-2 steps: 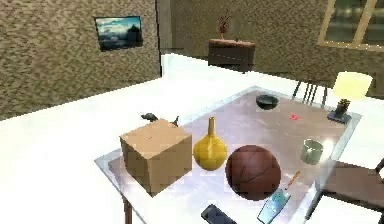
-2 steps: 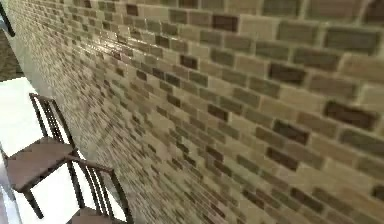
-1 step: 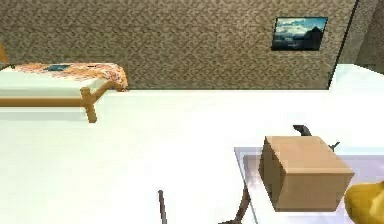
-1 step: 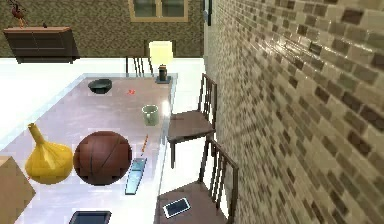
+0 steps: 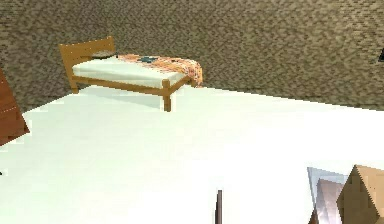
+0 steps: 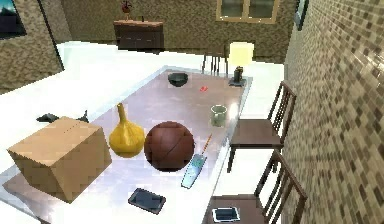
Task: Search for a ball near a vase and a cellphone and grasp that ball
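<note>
Brown ball [image 6: 168, 146] on table [image 6: 172, 104]. Yellow vase [image 6: 124, 136] just beside ball, dark cellphone [image 6: 147, 199] near ball. Gripper state: cannot tell.

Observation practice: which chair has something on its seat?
The chair at the arm side view's bottom edge holds a flat device; the chair beyond is bare.

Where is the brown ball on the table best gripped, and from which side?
Probably across its widest middle, from above: the ball is round with no handle, and the yellow vase stands close on the arm side view's left of it.
</note>
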